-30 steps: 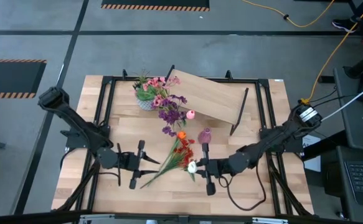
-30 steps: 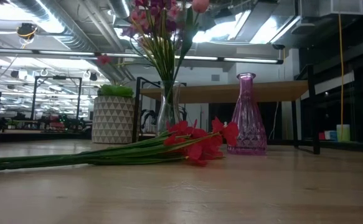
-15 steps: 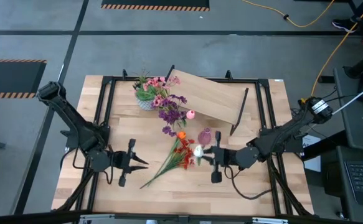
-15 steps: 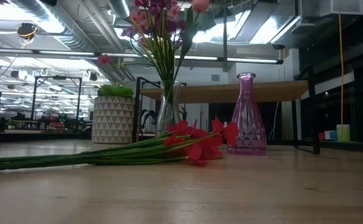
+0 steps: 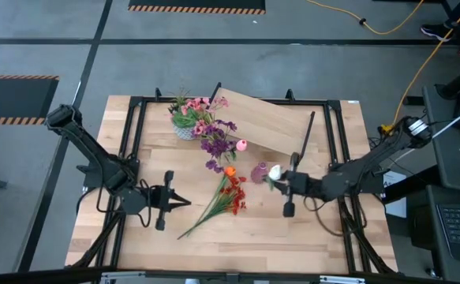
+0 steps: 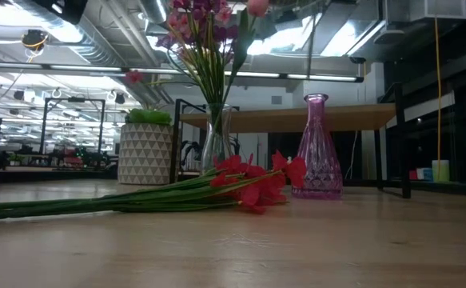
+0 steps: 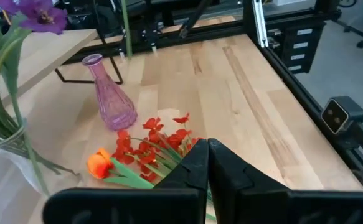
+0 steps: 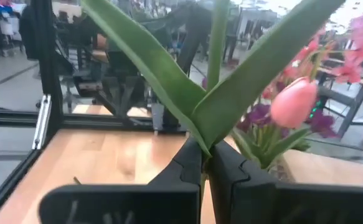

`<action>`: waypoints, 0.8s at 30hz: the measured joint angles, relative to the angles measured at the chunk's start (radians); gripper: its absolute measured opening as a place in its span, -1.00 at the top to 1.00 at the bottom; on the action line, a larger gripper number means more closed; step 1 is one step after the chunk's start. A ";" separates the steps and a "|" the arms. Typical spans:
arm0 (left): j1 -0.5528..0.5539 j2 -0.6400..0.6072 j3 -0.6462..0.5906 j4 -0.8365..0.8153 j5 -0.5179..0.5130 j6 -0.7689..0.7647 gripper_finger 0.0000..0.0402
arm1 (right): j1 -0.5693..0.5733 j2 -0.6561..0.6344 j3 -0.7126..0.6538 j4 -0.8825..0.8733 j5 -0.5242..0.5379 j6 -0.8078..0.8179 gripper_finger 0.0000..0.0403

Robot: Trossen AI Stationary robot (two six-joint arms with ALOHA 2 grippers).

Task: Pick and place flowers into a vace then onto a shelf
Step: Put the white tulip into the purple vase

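Right gripper (image 5: pixel 281 180): fingers pinching 1 white flower (image 5: pixel 275 172) stem beside the pink vase (image 5: pixel 259 171). Left gripper (image 5: pixel 184 201): fingers pressed together, near the red-orange bunch (image 5: pixel 231 197).

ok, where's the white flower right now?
In the high view the white flower is held in the right gripper, right of centre, just beside the pink vase and in front of the shelf.

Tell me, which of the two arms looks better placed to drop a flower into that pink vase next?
The right. Its hand is shut on the white flower right beside the pink vase. The left hand is shut and empty, farther off.
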 joint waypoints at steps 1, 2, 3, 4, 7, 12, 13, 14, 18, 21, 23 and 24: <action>0.006 0.000 0.000 0.000 0.001 -0.001 0.99 | 0.001 -0.023 -0.015 0.004 -0.001 -0.012 0.97; 0.009 0.000 0.000 0.000 0.000 -0.001 0.99 | 0.000 -0.043 -0.029 0.004 -0.001 -0.017 0.97; 0.014 0.000 0.000 0.001 -0.002 0.000 0.99 | -0.006 -0.064 -0.042 0.002 -0.003 -0.021 0.97; 0.020 0.000 0.000 0.000 -0.004 0.000 0.99 | -0.013 -0.084 -0.056 0.001 -0.002 -0.022 0.97; 0.038 0.000 0.000 0.001 -0.006 0.000 0.98 | -0.039 -0.146 -0.097 -0.003 0.000 -0.023 0.97; 0.070 0.000 0.000 0.000 -0.007 0.008 0.98 | -0.084 -0.229 -0.149 -0.003 -0.002 -0.025 0.97; 0.075 0.000 0.000 0.001 -0.007 0.008 0.98 | -0.092 -0.241 -0.158 -0.003 -0.005 -0.025 0.97; 0.081 0.000 0.000 0.000 -0.007 0.008 0.98 | -0.098 -0.248 -0.163 -0.005 -0.008 -0.025 0.97; 0.098 0.000 0.000 0.000 -0.007 0.009 0.98 | -0.120 -0.252 -0.171 -0.010 -0.026 -0.024 0.97; 0.106 0.000 0.000 0.001 -0.007 0.010 0.98 | -0.141 -0.240 -0.171 -0.010 -0.043 -0.020 0.97; 0.112 0.000 0.000 0.000 -0.007 0.011 0.98 | -0.156 -0.234 -0.171 -0.013 -0.051 -0.016 0.97; 0.115 0.000 0.000 0.000 -0.007 0.011 0.98 | -0.163 -0.233 -0.171 -0.014 -0.052 -0.010 0.97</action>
